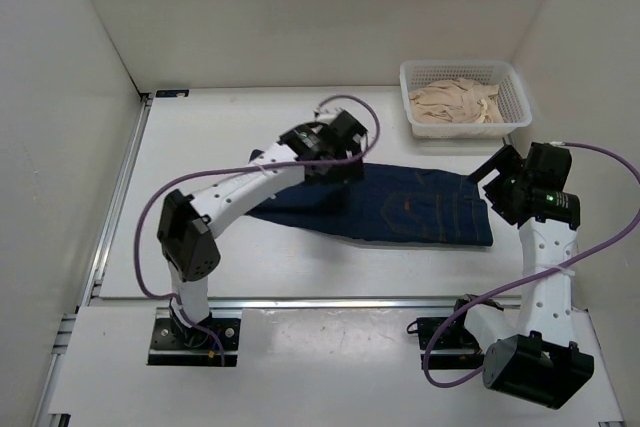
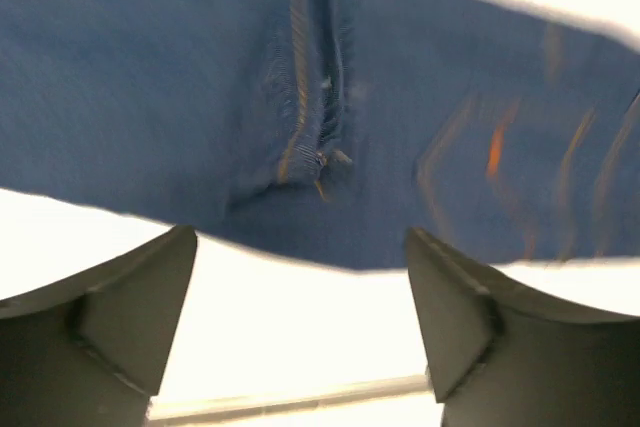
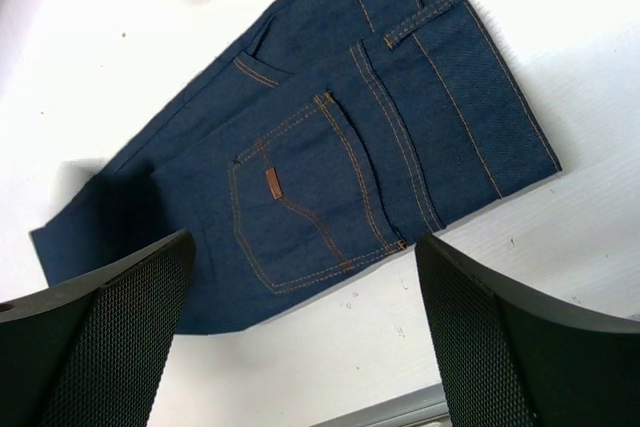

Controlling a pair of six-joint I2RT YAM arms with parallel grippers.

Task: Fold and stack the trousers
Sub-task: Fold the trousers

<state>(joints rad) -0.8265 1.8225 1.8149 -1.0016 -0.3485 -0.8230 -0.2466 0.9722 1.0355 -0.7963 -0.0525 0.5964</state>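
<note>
The dark navy trousers [image 1: 410,205] lie flat and folded on the white table, waistband to the right, back pocket up. My left gripper [image 1: 335,155] hovers over them, left of the back pocket, open and empty; in the left wrist view the denim [image 2: 300,97] with a seam fills the top, beyond the fingertips [image 2: 165,277]. My right gripper [image 1: 495,175] is open and empty, raised just right of the waistband; its view shows the pocket side of the trousers [image 3: 320,167] between and beyond the fingers [image 3: 470,307].
A white mesh basket [image 1: 519,105] holding beige cloth [image 1: 455,102] stands at the back right. White walls enclose the table on the left, the back and the right. A metal rail [image 1: 330,301] runs along the near edge.
</note>
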